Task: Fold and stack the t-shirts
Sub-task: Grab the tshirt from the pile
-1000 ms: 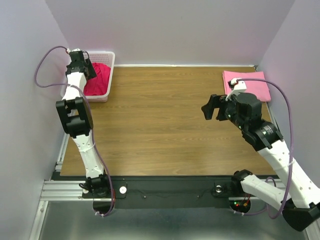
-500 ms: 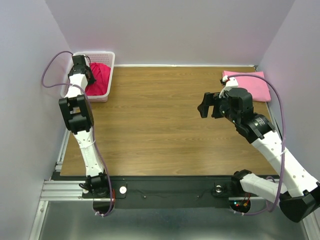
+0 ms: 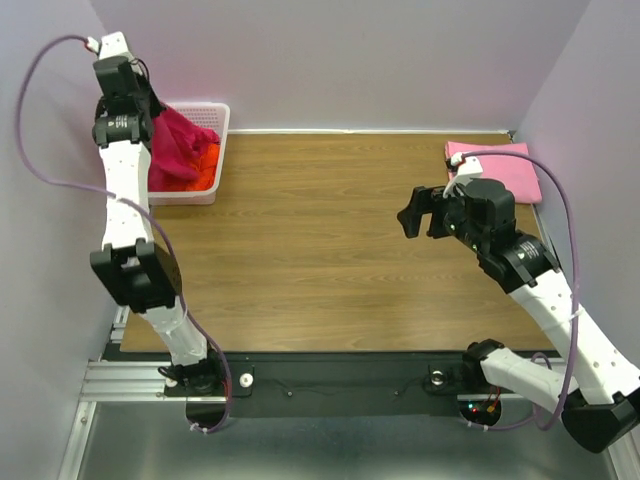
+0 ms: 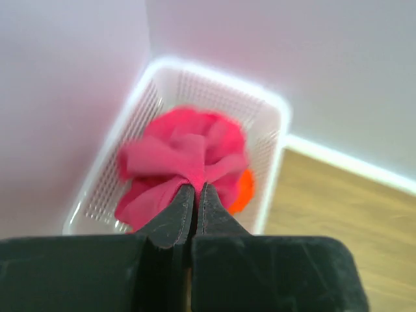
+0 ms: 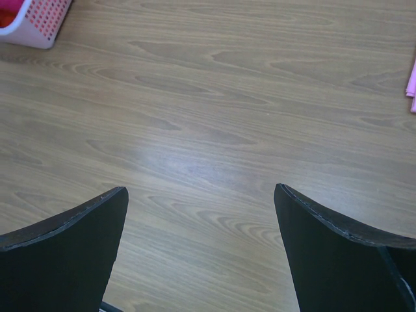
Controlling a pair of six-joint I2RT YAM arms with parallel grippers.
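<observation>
My left gripper [image 3: 150, 105] is raised above the white basket [image 3: 207, 194] at the back left, shut on a pinch of the crimson-red t-shirt [image 3: 180, 140]. The shirt hangs bunched from it, its lower end still inside the basket. In the left wrist view the fingertips [image 4: 185, 198] squeeze a fold of the red t-shirt [image 4: 188, 149], and the orange t-shirt [image 4: 242, 192] shows beneath it in the basket [image 4: 273, 107]. The light pink t-shirt [image 3: 505, 172] lies folded at the back right. My right gripper [image 3: 420, 215] hovers open over bare table, holding nothing.
Walls stand close behind and to the left of the basket and to the right of the pink shirt. In the right wrist view there is wood table [image 5: 214, 117], the basket corner [image 5: 32, 26] at upper left and a pink edge [image 5: 412, 81] at right.
My left gripper closed on the red shirt inside the basket and rose, pulling the shirt up and uncovering the orange one. The right arm stayed nearly still.
</observation>
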